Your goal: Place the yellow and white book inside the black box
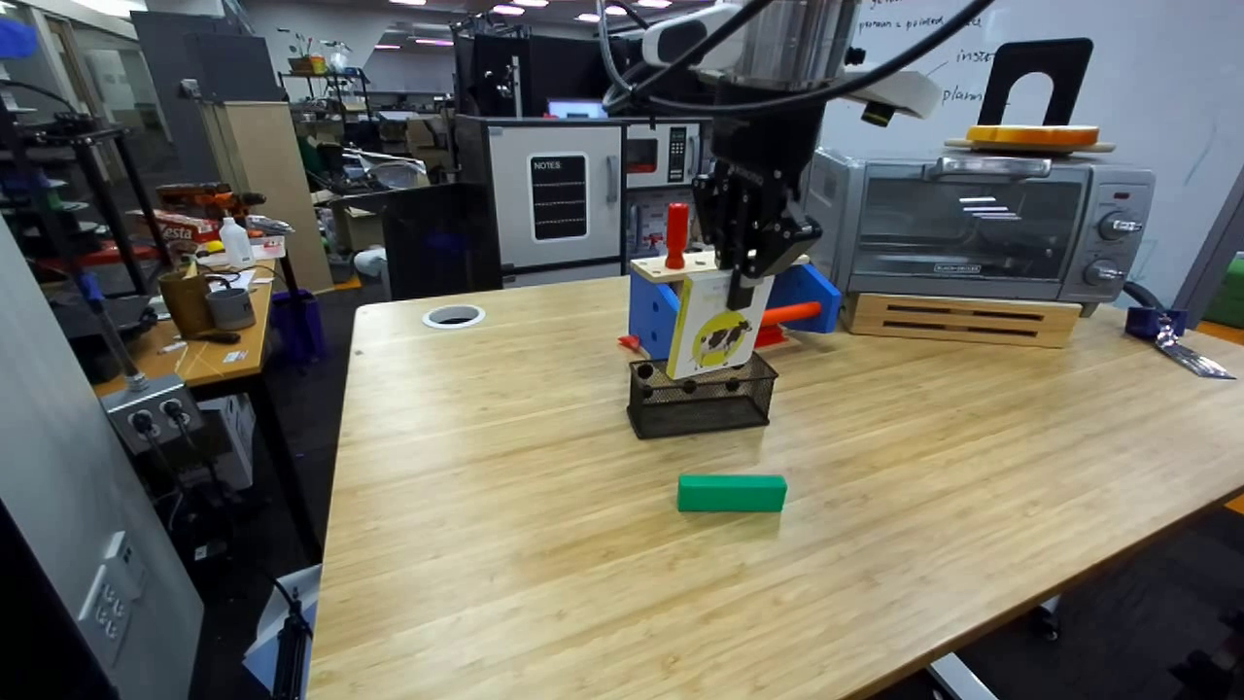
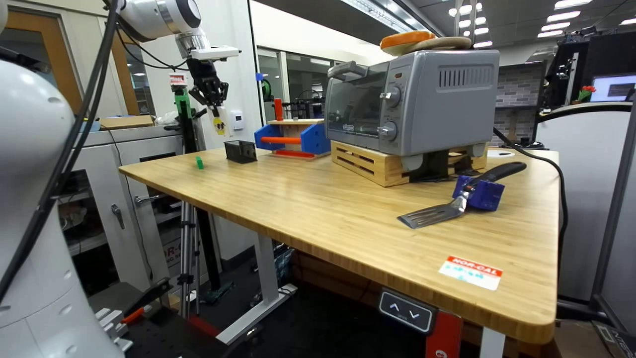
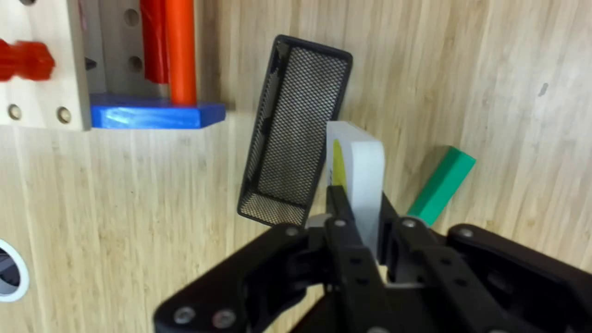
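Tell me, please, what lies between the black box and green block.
The wrist view shows the yellow and white book, held in the fingers, between them; in an exterior view, tabletop separates black box and green block.

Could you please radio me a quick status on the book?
Gripper shut on book. Raised, not yet in box. Green block apart from box, likely no obstacle.

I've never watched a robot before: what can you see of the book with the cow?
The book is a squarish slab with rounded corners, apparently of stiff board. Its white cover shows a yellow disc with a black-and-white cow; one side edge is yellow. The end effector pinches it by both faces near the top, and nothing else appears to touch it. It hangs nearly upright, slightly tilted, in the air by the black box, not inside.
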Tool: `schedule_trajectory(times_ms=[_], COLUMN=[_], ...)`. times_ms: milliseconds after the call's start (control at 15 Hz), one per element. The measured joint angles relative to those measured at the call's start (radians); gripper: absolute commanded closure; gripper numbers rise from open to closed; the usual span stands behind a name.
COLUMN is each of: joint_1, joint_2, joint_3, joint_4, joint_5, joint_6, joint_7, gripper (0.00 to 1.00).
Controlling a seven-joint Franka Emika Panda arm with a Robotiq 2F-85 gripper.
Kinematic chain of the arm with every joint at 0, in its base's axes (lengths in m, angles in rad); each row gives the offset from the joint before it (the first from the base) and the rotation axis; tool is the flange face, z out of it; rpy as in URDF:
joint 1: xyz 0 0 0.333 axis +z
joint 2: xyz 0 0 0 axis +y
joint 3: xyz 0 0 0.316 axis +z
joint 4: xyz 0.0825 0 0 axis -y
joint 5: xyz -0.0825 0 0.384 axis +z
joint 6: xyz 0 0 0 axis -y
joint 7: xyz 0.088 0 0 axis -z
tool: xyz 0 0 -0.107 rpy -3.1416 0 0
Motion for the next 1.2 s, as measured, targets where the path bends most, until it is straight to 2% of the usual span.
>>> schedule_trajectory(times_ms=[533, 1200], joint_1=[-0.004, -0.003], joint_2=[0.074, 0.155], joint_3=[-0.032, -0.045], joint_4=[0.111, 0.192], joint_5=[-0.062, -0.064], joint_6=[-0.057, -0.125], joint_7=[0.102, 0.133], gripper=[0.96, 0.96])
